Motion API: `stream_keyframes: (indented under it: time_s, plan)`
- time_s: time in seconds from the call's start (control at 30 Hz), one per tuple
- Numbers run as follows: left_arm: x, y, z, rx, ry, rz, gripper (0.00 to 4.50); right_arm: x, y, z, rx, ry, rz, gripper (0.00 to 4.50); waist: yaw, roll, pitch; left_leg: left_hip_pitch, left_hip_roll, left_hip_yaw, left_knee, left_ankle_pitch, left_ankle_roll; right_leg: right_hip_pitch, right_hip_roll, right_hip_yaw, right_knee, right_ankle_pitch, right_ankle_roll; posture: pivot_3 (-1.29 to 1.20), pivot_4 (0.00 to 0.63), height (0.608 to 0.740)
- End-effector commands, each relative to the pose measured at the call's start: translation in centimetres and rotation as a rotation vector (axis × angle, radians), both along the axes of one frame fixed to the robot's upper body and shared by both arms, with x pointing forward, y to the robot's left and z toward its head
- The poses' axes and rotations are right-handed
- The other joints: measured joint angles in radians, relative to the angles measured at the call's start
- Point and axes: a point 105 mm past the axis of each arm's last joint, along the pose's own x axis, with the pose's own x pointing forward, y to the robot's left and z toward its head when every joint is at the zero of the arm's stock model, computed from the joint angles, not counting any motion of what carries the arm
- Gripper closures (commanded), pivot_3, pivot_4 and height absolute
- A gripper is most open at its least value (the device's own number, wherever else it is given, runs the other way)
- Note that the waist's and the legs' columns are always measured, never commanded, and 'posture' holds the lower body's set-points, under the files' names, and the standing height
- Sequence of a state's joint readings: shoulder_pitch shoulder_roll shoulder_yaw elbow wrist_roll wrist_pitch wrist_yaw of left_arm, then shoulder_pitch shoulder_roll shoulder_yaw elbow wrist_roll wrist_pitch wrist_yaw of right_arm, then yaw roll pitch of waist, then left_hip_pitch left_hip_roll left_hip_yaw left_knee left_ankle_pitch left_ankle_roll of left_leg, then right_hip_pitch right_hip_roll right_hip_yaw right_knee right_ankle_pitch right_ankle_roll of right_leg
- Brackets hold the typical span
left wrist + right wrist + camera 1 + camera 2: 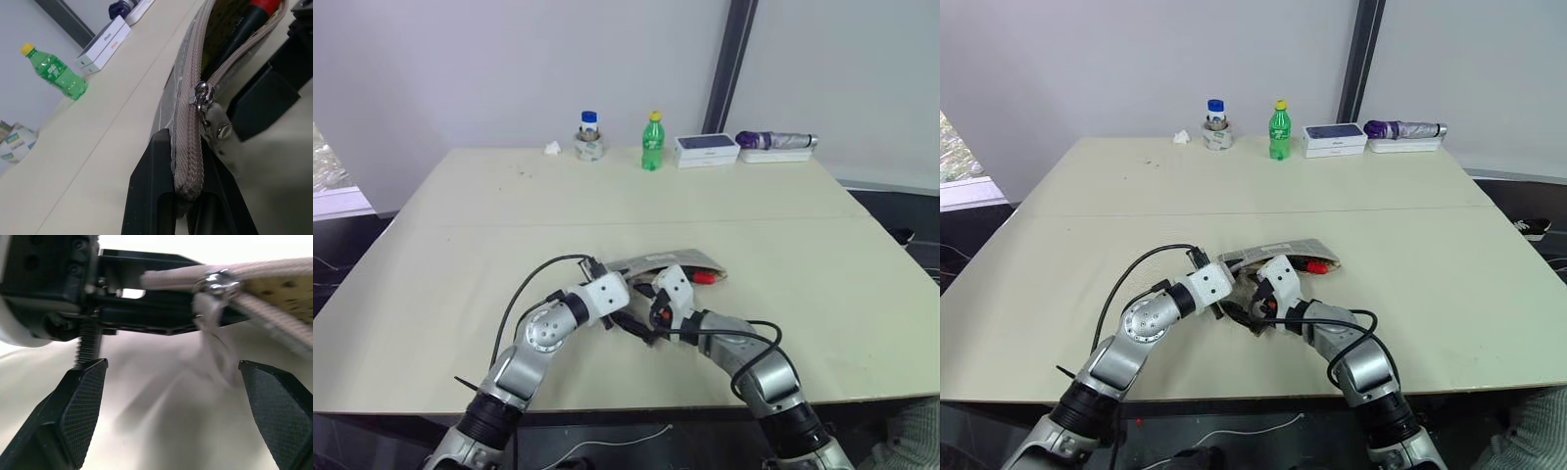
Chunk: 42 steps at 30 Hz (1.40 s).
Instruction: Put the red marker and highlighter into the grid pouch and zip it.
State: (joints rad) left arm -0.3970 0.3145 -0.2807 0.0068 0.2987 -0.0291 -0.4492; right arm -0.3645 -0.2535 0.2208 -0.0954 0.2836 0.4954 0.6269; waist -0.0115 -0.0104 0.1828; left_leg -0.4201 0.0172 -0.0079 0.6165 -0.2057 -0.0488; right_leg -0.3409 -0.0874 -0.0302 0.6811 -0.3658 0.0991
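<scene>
The grid pouch [672,261] lies flat near the table's front, its zipper partly open. The red marker [703,278] lies in the open mouth with its red cap [264,4] showing. My left gripper [185,147] is shut on the pouch's closed end, just behind the metal zipper pull [202,94]. My right gripper [171,364] stands open around the pale pull tab [218,345] without touching it, its fingers [78,406] wide apart. In the head view both grippers meet at the pouch's near corner, the left gripper [626,318] beside the right gripper [651,315]. The highlighter is hidden.
Along the table's far edge stand a blue-capped jar on a tape roll [589,137], a green bottle [652,143], a white box [706,149] and a purple folded umbrella [773,140]. A crumpled scrap [552,148] lies left of the jar. The pale tabletop [509,225] surrounds the pouch.
</scene>
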Motion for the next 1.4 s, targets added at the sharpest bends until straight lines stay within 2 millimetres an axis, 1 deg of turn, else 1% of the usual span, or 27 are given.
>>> stream_keyframes:
  time_s: [0.03, 0.07, 0.2, 0.23, 0.3, 0.4, 0.53, 0.77, 0.9, 0.97, 1.1, 1.2, 1.27, 1.4]
  plan:
    - [-0.1, -0.3, 1.1, -0.004, -0.054, -0.010, 4.50, 0.6, 0.2, 1.3, 0.051, -0.018, -0.002, 1.31, 0.000, 0.000, 0.000, 0.000, 0.000, 0.000, 0.000, 0.000, 0.000, 0.000, 0.000, 0.000, 0.000, 0.000, 0.000, 0.00, 0.150, 0.740]
    - [-0.1, -0.3, 1.1, -0.003, -0.054, -0.011, 4.50, 0.7, 0.2, 1.4, 0.055, -0.019, -0.005, 1.79, 0.000, 0.000, 0.000, 0.000, 0.000, 0.000, 0.000, 0.000, 0.000, 0.000, 0.000, 0.000, 0.000, 0.000, 0.000, 0.00, 0.150, 0.740]
    - [-0.1, -0.1, 1.2, 0.000, -0.057, -0.006, 4.50, 0.9, 0.2, 1.6, 0.086, -0.003, -0.019, 4.00, 0.000, 0.000, 0.000, 0.000, 0.000, 0.000, 0.000, 0.000, 0.000, 0.000, 0.000, 0.000, 0.000, 0.000, 0.000, 0.00, 0.150, 0.740]
    - [-0.1, 0.0, 1.1, 0.001, -0.056, -0.003, 4.50, 0.8, 0.1, 1.5, 0.082, -0.003, -0.019, 4.44, 0.000, 0.000, 0.000, 0.000, 0.000, 0.000, 0.000, 0.000, 0.000, 0.000, 0.000, 0.000, 0.000, 0.000, 0.000, 0.00, 0.150, 0.740]
    - [-0.1, 0.2, 1.1, 0.002, -0.057, 0.005, 4.50, 0.6, -0.1, 1.3, 0.066, -0.004, -0.018, 4.44, 0.000, 0.000, 0.000, 0.000, 0.000, 0.000, 0.000, 0.000, 0.000, 0.000, 0.000, 0.000, 0.000, 0.000, 0.000, 0.00, 0.150, 0.740]
    - [0.0, 0.9, 1.0, 0.010, -0.057, 0.022, 4.50, 0.6, -1.2, 1.3, 0.042, -0.009, -0.033, 4.44, 0.001, 0.000, 0.000, 0.000, 0.000, 0.000, 0.000, 0.000, 0.000, 0.000, 0.000, 0.000, 0.000, 0.000, 0.000, 0.00, 0.150, 0.740]
    - [0.3, 2.0, 0.8, 0.014, -0.052, 0.050, 4.50, 1.2, -4.2, 1.7, 0.015, -0.017, -0.093, 4.44, 0.000, 0.000, 0.000, 0.000, 0.000, 0.000, 0.000, 0.000, 0.000, 0.000, 0.000, 0.000, 0.000, 0.000, 0.000, 0.00, 0.150, 0.740]
    - [0.3, 3.0, 0.3, 0.031, -0.048, 0.068, 4.50, 1.2, -8.6, 1.3, -0.070, -0.019, -0.156, 4.44, 0.000, 0.000, 0.000, 0.000, 0.000, 0.000, 0.000, 0.000, 0.000, 0.000, 0.000, 0.000, 0.000, 0.000, 0.000, 0.00, 0.150, 0.740]
    - [0.4, 4.3, -0.2, 0.060, -0.047, 0.091, 4.50, 1.8, -11.4, 1.5, -0.115, -0.034, -0.218, 4.44, -0.001, 0.000, 0.000, 0.000, 0.000, 0.000, 0.000, 0.000, 0.000, 0.000, 0.000, 0.000, 0.000, 0.000, 0.000, 0.00, 0.150, 0.740]
    - [0.5, 4.7, -0.1, 0.057, -0.048, 0.097, 4.50, 2.2, -12.4, 1.9, -0.119, -0.044, -0.248, 4.44, 0.000, 0.000, 0.000, 0.000, 0.000, 0.000, 0.000, 0.000, 0.000, 0.000, 0.000, 0.000, 0.000, 0.000, 0.000, 0.00, 0.150, 0.740]
    - [0.5, 5.0, 0.0, 0.062, -0.052, 0.095, 4.50, 2.6, -14.0, 1.6, -0.166, -0.056, -0.283, 4.44, 0.001, 0.000, 0.000, 0.000, 0.000, 0.001, 0.000, 0.000, 0.000, 0.000, 0.000, 0.000, 0.000, 0.000, 0.000, 0.00, 0.150, 0.740]
    - [0.4, 5.6, -0.1, 0.071, -0.049, 0.105, 4.50, 3.1, -15.6, 1.8, -0.189, -0.067, -0.324, 4.44, -0.001, 0.000, 0.000, 0.000, 0.000, 0.001, 0.000, 0.000, 0.000, 0.000, 0.000, 0.000, 0.000, 0.000, 0.000, 0.00, 0.150, 0.740]
    - [0.4, 5.8, -0.1, 0.074, -0.049, 0.108, 4.50, 3.4, -16.2, 2.1, -0.200, -0.080, -0.334, 4.44, 0.000, 0.000, 0.000, 0.000, 0.000, 0.001, 0.000, 0.000, 0.000, 0.000, 0.000, 0.000, 0.000, 0.000, 0.000, 0.00, 0.150, 0.740]
    - [0.2, 5.9, -0.2, 0.063, -0.041, 0.106, 4.50, 4.1, -18.2, 2.5, -0.223, -0.095, -0.387, 4.44, 0.001, 0.000, 0.000, 0.000, 0.000, 0.001, 0.000, 0.000, 0.000, 0.000, 0.000, 0.000, 0.000, 0.000, 0.000, 0.00, 0.150, 0.740]
